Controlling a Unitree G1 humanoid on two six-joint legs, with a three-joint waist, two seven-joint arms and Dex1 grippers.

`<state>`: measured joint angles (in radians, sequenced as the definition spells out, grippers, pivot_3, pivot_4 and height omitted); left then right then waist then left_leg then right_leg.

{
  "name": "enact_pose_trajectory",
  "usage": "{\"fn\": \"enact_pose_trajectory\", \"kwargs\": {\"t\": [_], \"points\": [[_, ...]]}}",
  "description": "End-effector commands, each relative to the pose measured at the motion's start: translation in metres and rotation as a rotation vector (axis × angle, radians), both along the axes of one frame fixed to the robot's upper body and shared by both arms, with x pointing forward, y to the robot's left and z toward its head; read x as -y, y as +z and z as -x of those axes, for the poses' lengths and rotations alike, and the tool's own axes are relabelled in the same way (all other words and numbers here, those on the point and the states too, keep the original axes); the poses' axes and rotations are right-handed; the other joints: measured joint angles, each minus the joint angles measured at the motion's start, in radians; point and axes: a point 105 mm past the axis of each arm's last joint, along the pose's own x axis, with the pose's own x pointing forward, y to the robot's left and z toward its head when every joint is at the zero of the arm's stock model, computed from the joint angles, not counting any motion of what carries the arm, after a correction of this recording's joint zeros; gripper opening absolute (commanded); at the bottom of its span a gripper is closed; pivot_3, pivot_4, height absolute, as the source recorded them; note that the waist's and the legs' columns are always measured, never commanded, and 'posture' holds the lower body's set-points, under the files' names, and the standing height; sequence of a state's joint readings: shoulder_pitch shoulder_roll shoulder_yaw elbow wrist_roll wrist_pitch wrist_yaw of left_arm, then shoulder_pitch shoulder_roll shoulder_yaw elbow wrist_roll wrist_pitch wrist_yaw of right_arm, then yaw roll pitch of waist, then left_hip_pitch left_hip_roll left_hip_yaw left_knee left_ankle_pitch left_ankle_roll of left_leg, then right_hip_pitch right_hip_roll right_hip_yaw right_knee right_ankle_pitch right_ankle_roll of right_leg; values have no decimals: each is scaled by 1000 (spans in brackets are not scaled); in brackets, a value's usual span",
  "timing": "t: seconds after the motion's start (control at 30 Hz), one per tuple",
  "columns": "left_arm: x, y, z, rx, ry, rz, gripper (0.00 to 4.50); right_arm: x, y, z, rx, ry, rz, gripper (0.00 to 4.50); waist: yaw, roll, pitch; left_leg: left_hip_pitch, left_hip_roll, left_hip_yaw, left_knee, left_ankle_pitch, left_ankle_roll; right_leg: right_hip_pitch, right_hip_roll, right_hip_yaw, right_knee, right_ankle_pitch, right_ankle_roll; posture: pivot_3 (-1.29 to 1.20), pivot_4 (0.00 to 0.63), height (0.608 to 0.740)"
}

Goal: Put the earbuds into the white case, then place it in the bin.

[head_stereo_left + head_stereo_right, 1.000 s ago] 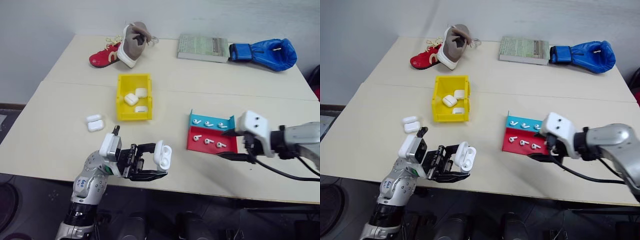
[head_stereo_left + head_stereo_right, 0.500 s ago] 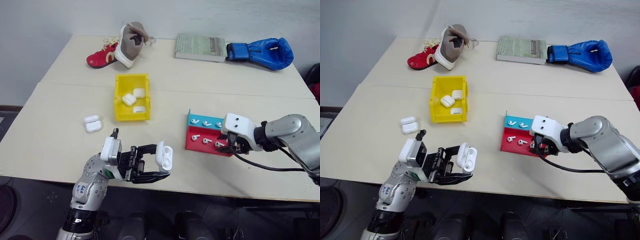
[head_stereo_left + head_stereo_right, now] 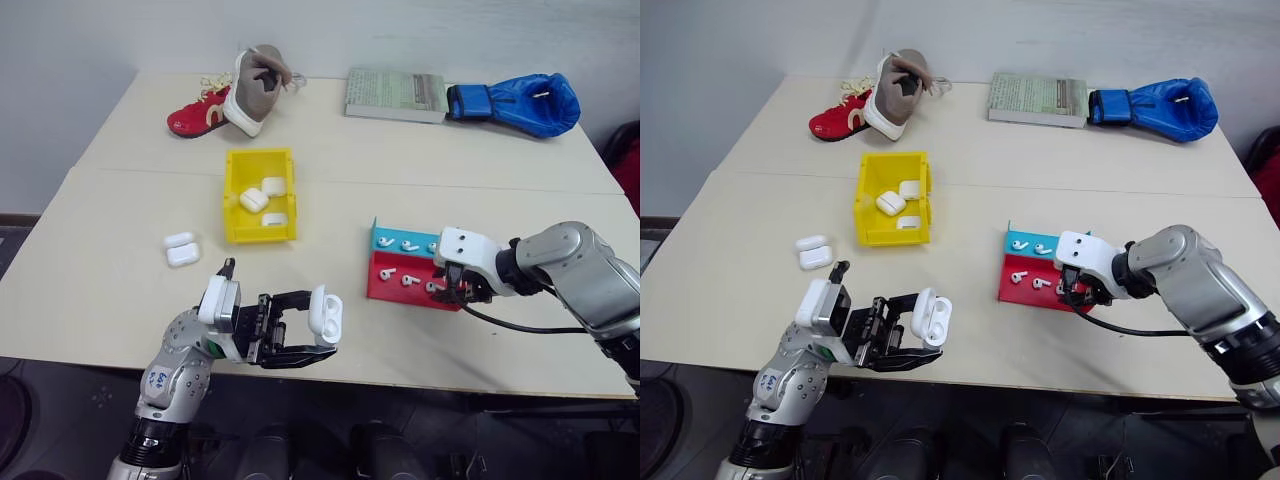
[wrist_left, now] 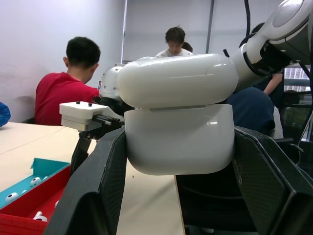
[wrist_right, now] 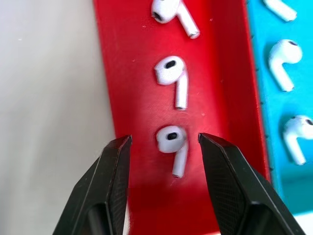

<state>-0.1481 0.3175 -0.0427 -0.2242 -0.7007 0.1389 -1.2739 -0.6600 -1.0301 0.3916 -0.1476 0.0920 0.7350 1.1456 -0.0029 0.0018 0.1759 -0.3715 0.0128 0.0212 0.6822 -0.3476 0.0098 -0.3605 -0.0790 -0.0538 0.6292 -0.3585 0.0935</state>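
Observation:
My left gripper [image 3: 306, 326] is shut on the white case [image 3: 326, 313] and holds it above the table's near edge. The lid [image 4: 178, 81] looks wide open. My right gripper [image 3: 449, 291] hangs over the right end of the red half of the blue and red tray [image 3: 378, 290]. It is open, and its fingers [image 5: 115, 166] straddle one earbud [image 5: 172, 143] without touching it. More earbuds [image 3: 408, 244] lie in rows in both halves. The yellow bin [image 3: 232, 196] stands at mid-table with three white cases inside.
One more white case lies open on the table left of the bin. At the far edge are a red shoe [image 3: 196, 113], a grey and white shoe [image 3: 252, 85], a book [image 3: 396, 94] and a blue boxing glove [image 3: 515, 103]. People [image 4: 73, 83] sit behind the table.
My right gripper has come in from the right and sunk onto the red half of the tray, its fingers now around an earbud. The left gripper has kept still with the case.

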Motion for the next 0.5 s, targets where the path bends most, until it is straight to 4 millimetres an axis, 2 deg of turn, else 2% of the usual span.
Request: {"fn": "enact_pose_trajectory", "kwargs": {"t": [0.03,0.5], "points": [[1,6,4,39,-5,14,2770,-3,4,-4,19,28,17,2204,0,0,0,0,0,0,0,0,0,0,0,0,0,0,0,0,150,740],[-3,7,5,49,21,7,2770,0,-3,-9,-4,44,56,2204,0,0,0,0,0,0,0,0,0,0,0,0,0,0,0,0,150,740]]}}
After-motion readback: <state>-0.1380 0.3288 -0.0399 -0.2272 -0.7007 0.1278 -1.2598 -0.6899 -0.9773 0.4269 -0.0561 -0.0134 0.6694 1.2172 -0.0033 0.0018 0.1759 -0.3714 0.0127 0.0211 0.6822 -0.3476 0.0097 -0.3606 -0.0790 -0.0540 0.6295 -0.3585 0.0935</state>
